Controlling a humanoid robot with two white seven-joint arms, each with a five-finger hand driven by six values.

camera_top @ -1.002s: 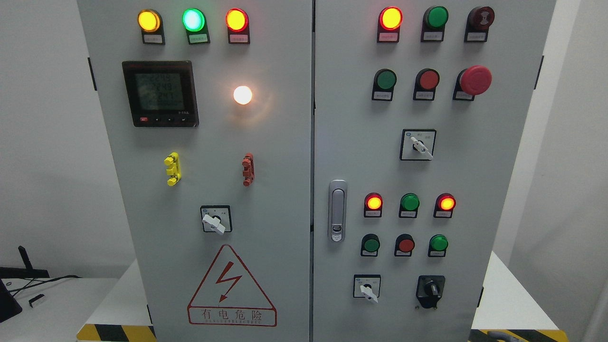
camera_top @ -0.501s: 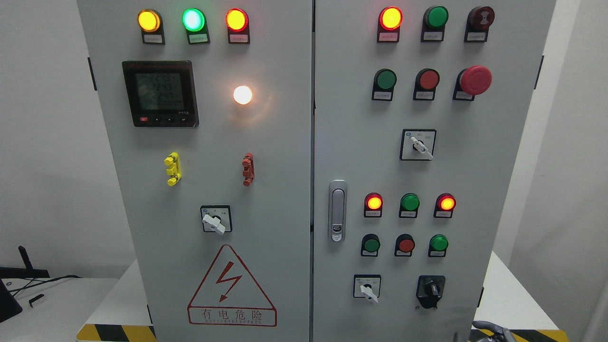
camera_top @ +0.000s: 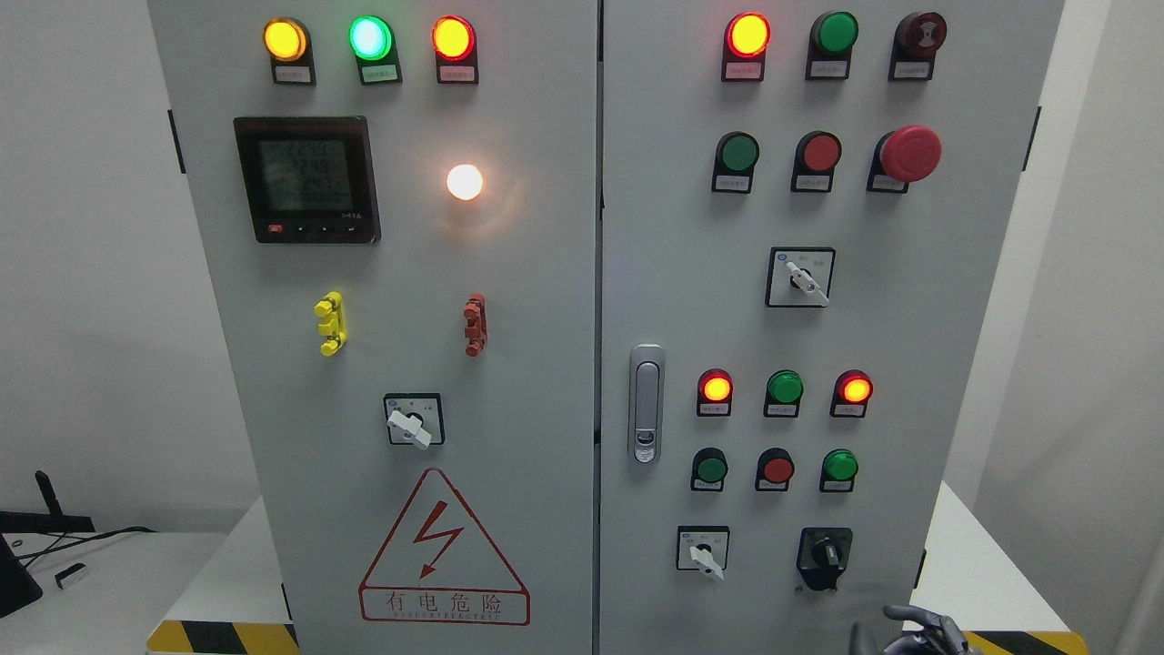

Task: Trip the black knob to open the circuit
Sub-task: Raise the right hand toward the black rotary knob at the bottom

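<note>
The black knob (camera_top: 824, 553) sits low on the right door of the grey cabinet (camera_top: 673, 273), its handle pointing roughly straight up. My right hand (camera_top: 896, 630) is just rising into view at the bottom edge, below and slightly right of the knob, not touching it. Its fingers (camera_top: 923, 620) are spread from the thumb and hold nothing. The left arm does not show.
A white selector switch (camera_top: 702, 551) sits left of the knob, with lit lamps and push buttons (camera_top: 777, 469) above. A silver door latch (camera_top: 646, 404) is at the door's left edge. Yellow-black hazard tape (camera_top: 1028, 642) marks the base.
My right hand has come up from below the picture's bottom edge, nearer the black knob. The panel itself is unchanged.
</note>
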